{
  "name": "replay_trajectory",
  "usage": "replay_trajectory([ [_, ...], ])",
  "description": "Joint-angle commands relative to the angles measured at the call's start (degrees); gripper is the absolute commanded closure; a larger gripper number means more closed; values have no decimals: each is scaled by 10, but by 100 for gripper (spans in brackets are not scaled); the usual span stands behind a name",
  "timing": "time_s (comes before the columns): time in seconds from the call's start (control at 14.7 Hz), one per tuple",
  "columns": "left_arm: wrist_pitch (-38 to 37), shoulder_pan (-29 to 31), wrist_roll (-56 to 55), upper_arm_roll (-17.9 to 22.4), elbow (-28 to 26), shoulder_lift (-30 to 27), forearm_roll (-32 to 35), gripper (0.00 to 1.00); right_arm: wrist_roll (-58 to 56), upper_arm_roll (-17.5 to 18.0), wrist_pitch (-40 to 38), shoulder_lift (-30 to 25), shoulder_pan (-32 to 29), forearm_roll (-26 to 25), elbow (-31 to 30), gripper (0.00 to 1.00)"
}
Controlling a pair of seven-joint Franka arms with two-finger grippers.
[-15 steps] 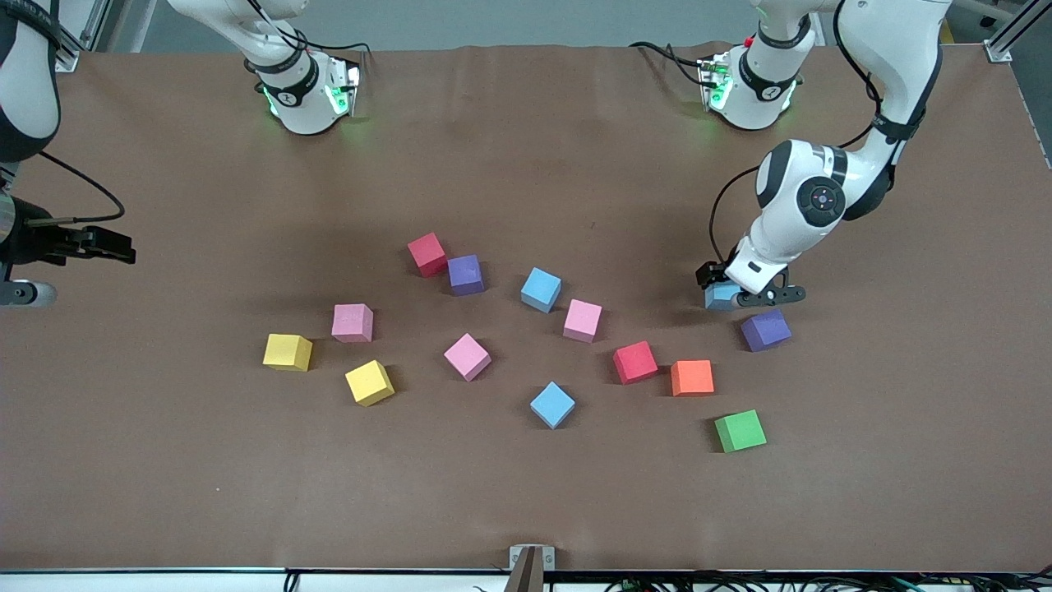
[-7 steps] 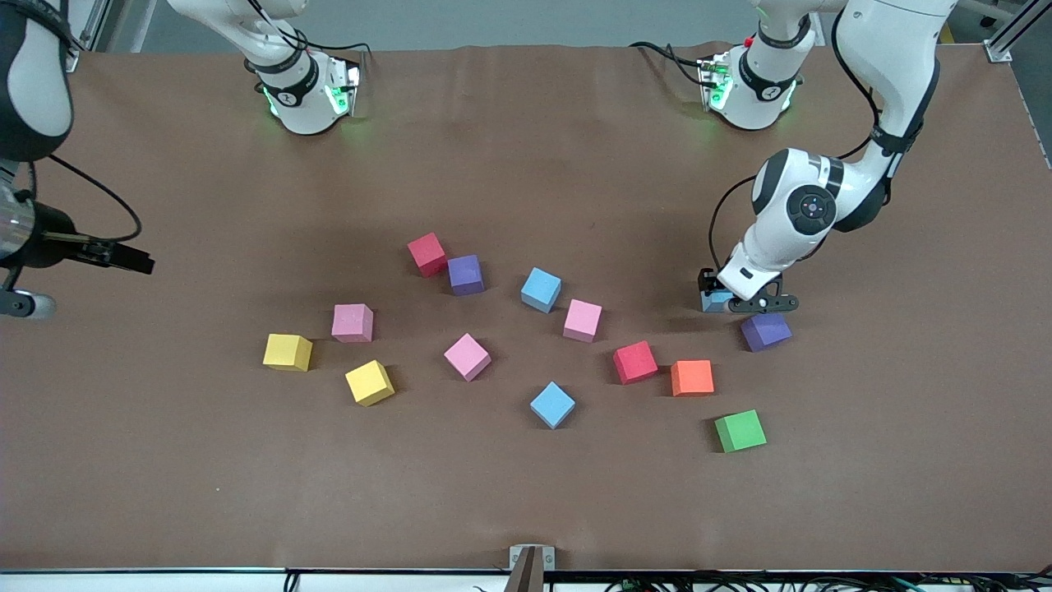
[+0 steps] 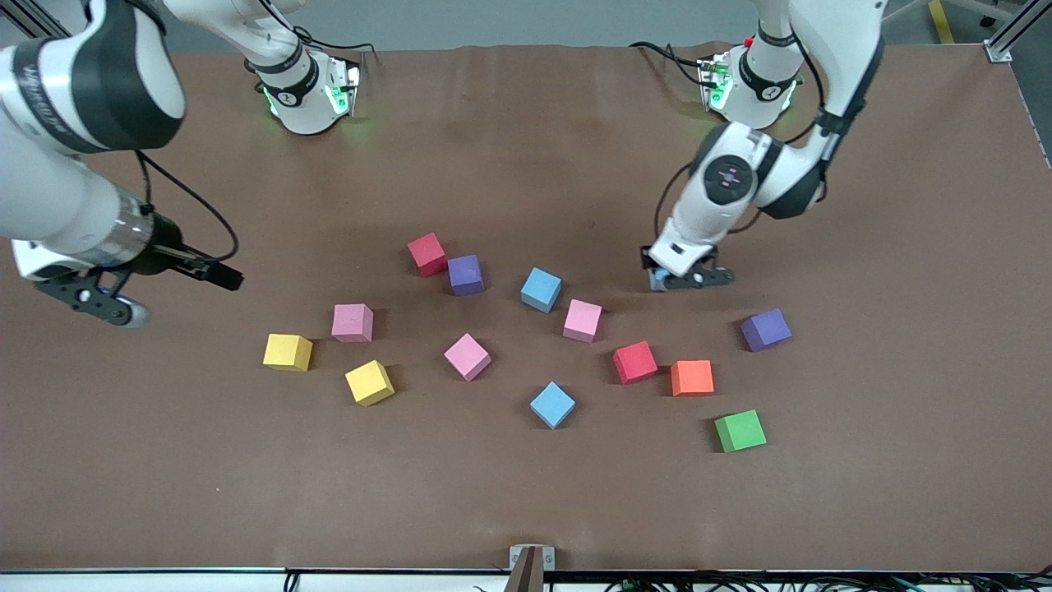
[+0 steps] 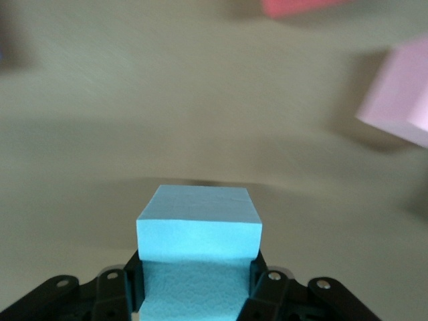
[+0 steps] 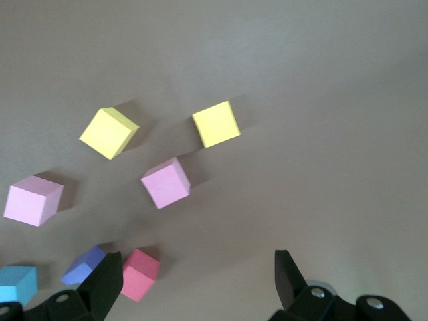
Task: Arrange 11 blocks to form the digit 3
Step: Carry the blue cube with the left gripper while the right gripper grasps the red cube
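the right gripper (image 3: 107, 300) has swung in from the table's edge over bare cloth at the right arm's end, its fingers (image 5: 107, 284) spread wide on nothing, so it now stands closer to the scattered blocks. among them, in that order across the front view, lie a yellow block (image 3: 288, 352), a pink block (image 3: 352, 322), a second yellow block (image 3: 369, 382), a red block (image 3: 427, 253) touching a purple one (image 3: 466, 275), and a loose blue block (image 3: 541, 289). the left gripper (image 3: 686, 278) has clamped on a light blue block (image 4: 198, 231) and carried it away from the purple block (image 3: 766, 329) it sat beside, toward the middle of the table. that looks like the first block heading for placement; no digit 3 exists yet, only separate matte cubes with crisp edges, and the green cube (image 3: 740, 431) stays out of it.
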Motion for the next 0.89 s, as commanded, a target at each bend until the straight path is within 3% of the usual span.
replay_trajectory([
  [0.0, -22, -63, -87, -2, 28, 6, 11, 57, 74, -4, 77, -14, 35, 9, -85, 0],
  [0.41, -24, -206, -230, 1, 146, 102, 11, 57, 239, -4, 239, -49, 77, 9, -279, 0],
  [0.55, -24, -232, -248, 4, 180, 130, 12, 57, 313, -4, 316, -51, 125, 9, -344, 0],
  [0.68, -24, -253, -250, 6, 210, 158, 20, 57, 393, -4, 389, -45, 170, 9, -382, 0],
  [0.82, -25, -258, -253, 11, 234, 177, 40, 57, 441, -4, 411, -24, 197, 9, -384, 0],
])
